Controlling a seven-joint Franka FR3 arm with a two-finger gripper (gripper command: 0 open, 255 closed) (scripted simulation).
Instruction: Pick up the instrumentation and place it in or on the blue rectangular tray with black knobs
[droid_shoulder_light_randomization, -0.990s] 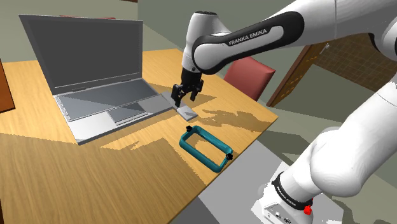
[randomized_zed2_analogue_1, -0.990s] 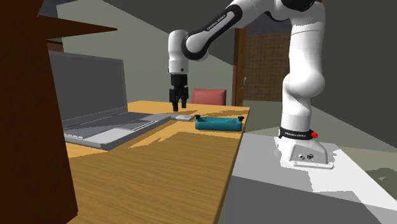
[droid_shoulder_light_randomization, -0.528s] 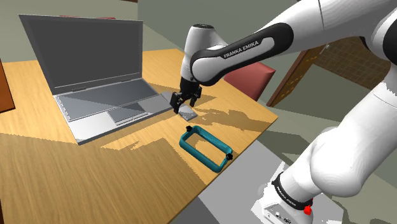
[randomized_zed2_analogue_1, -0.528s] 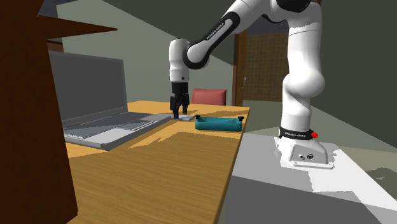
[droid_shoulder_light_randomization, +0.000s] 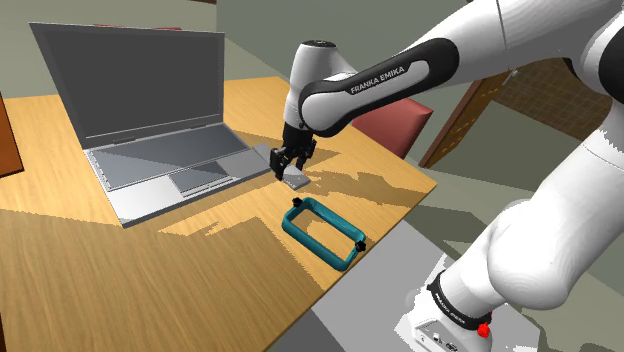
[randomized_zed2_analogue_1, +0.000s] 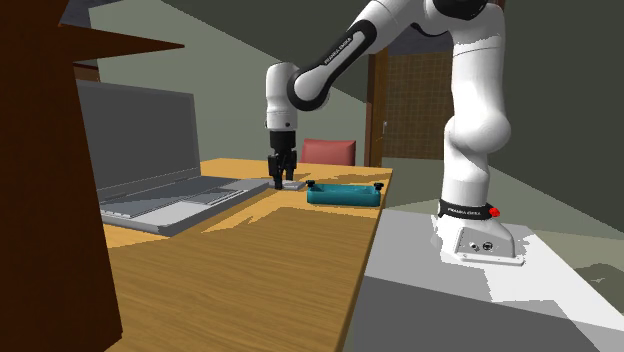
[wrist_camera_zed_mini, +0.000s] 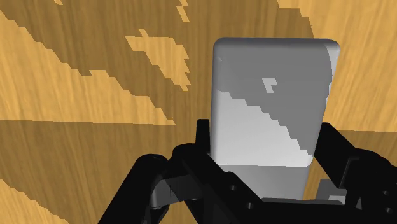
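Wooden desk (droid_shoulder_light_randomization: 150, 280) bears a grey device (wrist_camera_zed_mini: 273, 108) between the fingers of the gripper (droid_shoulder_light_randomization: 291, 168).

White arm (droid_shoulder_light_randomization: 380, 78) reaches out from the stand, forearm angled down, wrist vertical. Black jaws point straight down at the table (droid_shoulder_light_randomization: 150, 290), on either side of grey device (wrist_camera_zed_mini: 273, 102).

Wooden table (droid_shoulder_light_randomization: 120, 270), red chair (droid_shoulder_light_randomization: 395, 120)

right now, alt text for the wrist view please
A flat grey rounded-corner device lies on a wooden tabletop streaked with shadow, its near end inside the black gripper. Whether it is gripped is unclear.
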